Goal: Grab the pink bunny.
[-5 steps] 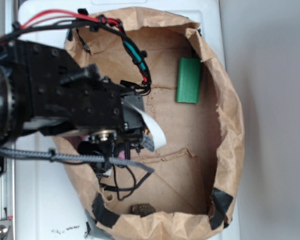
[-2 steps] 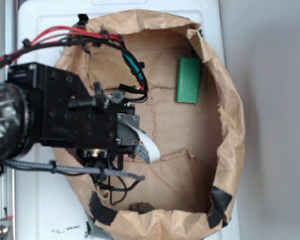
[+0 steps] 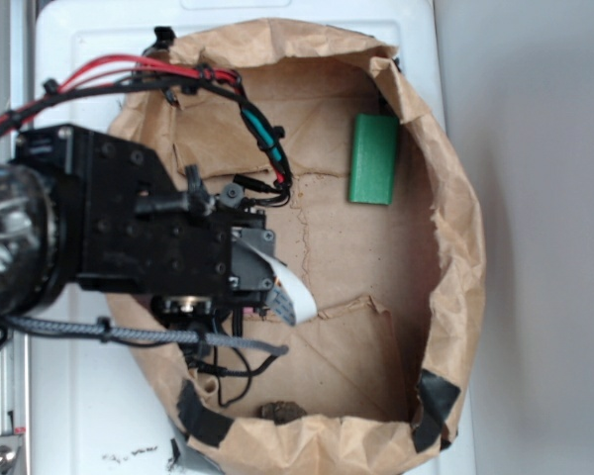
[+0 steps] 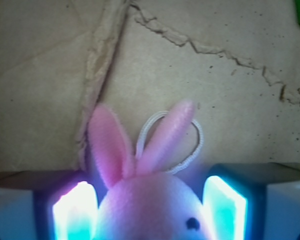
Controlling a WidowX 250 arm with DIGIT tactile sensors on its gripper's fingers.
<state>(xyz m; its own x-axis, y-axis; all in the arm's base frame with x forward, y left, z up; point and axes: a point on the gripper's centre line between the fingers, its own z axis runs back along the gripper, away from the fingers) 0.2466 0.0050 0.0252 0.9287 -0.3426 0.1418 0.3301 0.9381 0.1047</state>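
Claw (image 4: 149,210) first: its two glowing pads (image 4: 74,212) stand spread, one on each side of the bunny's (image 4: 150,200) head, and I see no gap between fur and pad on either side, but I judge nothing is pinched yet. From the wrist view the bunny sits square between my fingers, ears pointing away from me across the brown paper (image 4: 230,100), the white loop (image 4: 190,150) lying behind the ears. Its dark eye shows low on the head; the body is out of the picture.

From outside, my arm (image 3: 129,237) covers the left half of the paper-lined tub (image 3: 455,247), and the bunny is hidden under my wrist. The green block (image 3: 373,158) lies well apart, near the far rim, and is no concern.

So I take the step in hand to be the close: approach and alignment look done, the squeeze is not. Next I should bring the pads together on the head, evenly, since it is soft and will give before it holds. How low I am over the floor I cannot tell; if the pads only catch the top of the head, the plush may slip out, so a slight drop before closing could help.
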